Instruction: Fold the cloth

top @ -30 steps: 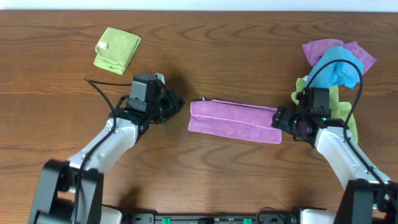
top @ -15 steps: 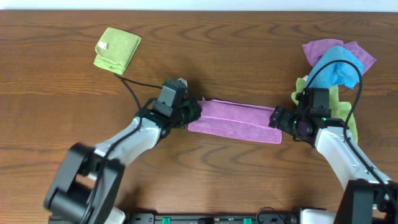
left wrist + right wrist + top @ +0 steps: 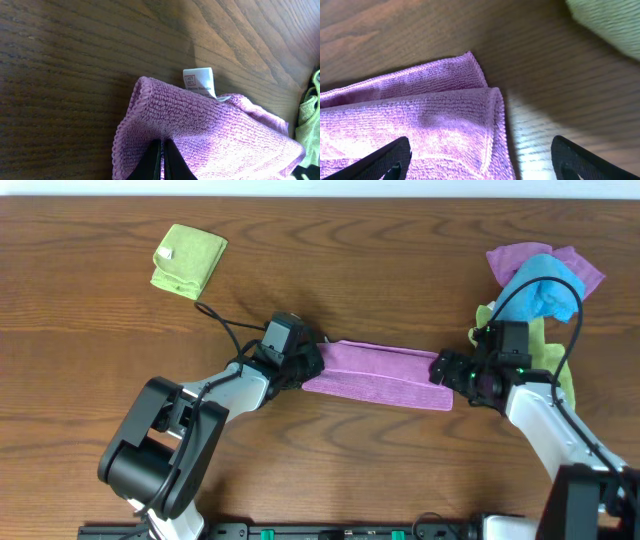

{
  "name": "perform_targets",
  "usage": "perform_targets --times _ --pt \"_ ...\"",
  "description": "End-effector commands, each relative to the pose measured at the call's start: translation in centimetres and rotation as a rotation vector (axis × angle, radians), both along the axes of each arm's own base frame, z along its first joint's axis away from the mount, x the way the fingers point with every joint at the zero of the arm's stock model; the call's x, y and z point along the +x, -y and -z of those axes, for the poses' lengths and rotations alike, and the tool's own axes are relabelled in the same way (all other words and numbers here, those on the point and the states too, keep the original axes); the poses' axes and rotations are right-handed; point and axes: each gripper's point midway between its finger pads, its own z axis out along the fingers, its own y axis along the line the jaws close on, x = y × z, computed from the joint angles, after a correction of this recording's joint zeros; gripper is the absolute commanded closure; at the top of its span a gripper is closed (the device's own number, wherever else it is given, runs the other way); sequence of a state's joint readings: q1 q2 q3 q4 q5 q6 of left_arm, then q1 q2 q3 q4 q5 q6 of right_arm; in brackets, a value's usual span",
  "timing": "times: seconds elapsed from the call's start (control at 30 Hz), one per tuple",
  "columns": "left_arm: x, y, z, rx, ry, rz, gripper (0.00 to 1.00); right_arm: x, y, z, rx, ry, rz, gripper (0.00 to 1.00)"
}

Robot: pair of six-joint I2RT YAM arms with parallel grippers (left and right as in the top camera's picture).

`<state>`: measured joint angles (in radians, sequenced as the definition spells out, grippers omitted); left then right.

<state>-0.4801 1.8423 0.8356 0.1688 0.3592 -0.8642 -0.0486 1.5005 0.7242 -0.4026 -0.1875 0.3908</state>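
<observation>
Cloth (image 3: 380, 375), already long strip, lies well right of folded green cloth (image 3: 188, 260), nearer robot. Left gripper (image 3: 312, 363) pinched shut on strip end nearest green cloth. Right gripper (image 3: 443, 370) gapes over far end, probably readying next fold.

Print on cloth (image 3: 210, 137) tag (image 3: 198, 81) too sm. to read.

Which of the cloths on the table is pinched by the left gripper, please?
The lilac cloth folded lengthwise mid-table; the green cloth and the right-hand pile are not gripped.
</observation>
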Motion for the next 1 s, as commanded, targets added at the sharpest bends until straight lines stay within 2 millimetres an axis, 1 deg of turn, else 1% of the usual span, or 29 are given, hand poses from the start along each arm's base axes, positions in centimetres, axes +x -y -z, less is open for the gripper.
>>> perform_targets --times 0.0,0.13,0.27,0.37,0.4,0.43,0.47,0.5,0.6,0.67,0.73,0.8,0.97 --pt "0.5 0.0 0.2 0.014 0.006 -0.009 0.94 0.1 -0.4 1.0 0.044 -0.037 0.027 0.11" --pt "0.5 0.1 0.2 0.014 0.005 -0.009 0.94 0.3 -1.3 2.0 0.099 -0.057 0.013 0.17" --pt "0.4 0.1 0.2 0.01 -0.001 -0.004 0.94 0.6 -1.8 2.5 0.128 -0.055 0.007 0.37" --pt "0.2 0.3 0.1 0.002 -0.005 0.002 0.94 1.0 -2.3 2.6 0.155 -0.045 -0.005 0.46" --pt "0.2 0.3 0.1 0.002 -0.005 0.003 0.94 1.1 -2.5 2.7 0.166 -0.042 -0.01 0.57" --pt "0.2 0.3 0.1 0.002 -0.005 0.003 0.94 1.2 -2.5 2.8 0.167 -0.039 -0.012 0.75" --pt "0.2 0.3 0.1 0.002 -0.005 0.003 0.94 1.4 -2.6 2.8 0.167 -0.033 -0.014 0.91" --pt "0.2 0.3 0.1 0.002 -0.005 0.003 0.94 1.5 -2.6 2.8 0.166 -0.026 -0.017 0.99" --pt "0.2 0.3 0.1 0.001 -0.006 0.003 0.94 2.3 -3.0 2.0 0.169 0.029 -0.07 0.99" --pt "0.2 0.3 0.1 0.0 -0.006 0.004 0.94 2.7 -2.9 0.9 0.167 0.063 -0.071 0.99" --pt "0.2 0.4 0.0 -0.004 -0.006 0.007 0.94 3.0 -3.0 -0.7 0.166 0.108 -0.077 0.99" --pt "0.2 0.4 0.0 -0.006 -0.004 0.007 0.94 3.2 -3.0 -2.8 0.162 0.16 -0.082 0.99" --pt "0.8 0.7 -0.6 -0.014 0.01 0.008 0.94 2.7 -3.6 -6.5 0.174 0.245 -0.108 0.99"
